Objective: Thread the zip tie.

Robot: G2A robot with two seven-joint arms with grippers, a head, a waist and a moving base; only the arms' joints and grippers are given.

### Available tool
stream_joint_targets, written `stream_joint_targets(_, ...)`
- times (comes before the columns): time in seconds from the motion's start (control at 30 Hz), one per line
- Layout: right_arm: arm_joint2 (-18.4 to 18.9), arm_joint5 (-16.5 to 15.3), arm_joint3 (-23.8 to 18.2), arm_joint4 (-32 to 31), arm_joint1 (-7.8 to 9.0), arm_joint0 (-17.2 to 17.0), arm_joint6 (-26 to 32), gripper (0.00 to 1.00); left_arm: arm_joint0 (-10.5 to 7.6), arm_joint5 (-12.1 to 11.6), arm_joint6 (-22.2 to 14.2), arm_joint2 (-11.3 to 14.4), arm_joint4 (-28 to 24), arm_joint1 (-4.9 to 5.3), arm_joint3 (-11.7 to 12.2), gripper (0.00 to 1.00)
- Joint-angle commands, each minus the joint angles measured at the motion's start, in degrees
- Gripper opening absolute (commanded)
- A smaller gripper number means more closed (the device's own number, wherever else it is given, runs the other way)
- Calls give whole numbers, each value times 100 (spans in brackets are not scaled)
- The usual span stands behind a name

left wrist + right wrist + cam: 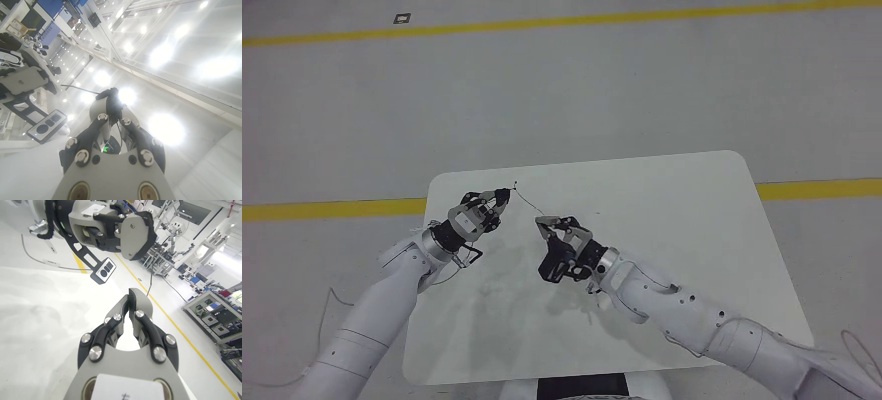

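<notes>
Above the white table (pixel 682 200), I have the left gripper (pixel 500 198) clenched on the zip tie (pixel 528 203), its strap ending just beside the closed right gripper (pixel 542 225), presumably aloft to align for threading.

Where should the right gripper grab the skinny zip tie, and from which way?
Probably near the free tip of the zip tie. The left gripper is shut on its other end, so the thin tail sticks straight out toward the right gripper. Come from the side, across the strand, opening up first.
</notes>
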Motion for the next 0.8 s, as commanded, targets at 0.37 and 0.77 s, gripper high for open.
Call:
stream_joint_targets(0.37, 560, -78, 9, 49, -41, -467, 61, 100, 0, 0, 0, 0, 0, 0, 0, 0)
stream_joint_targets(0.77, 852, -278, -226, 393, -173, -709, -293, 47, 0, 0, 0, 0, 0, 0, 0, 0)
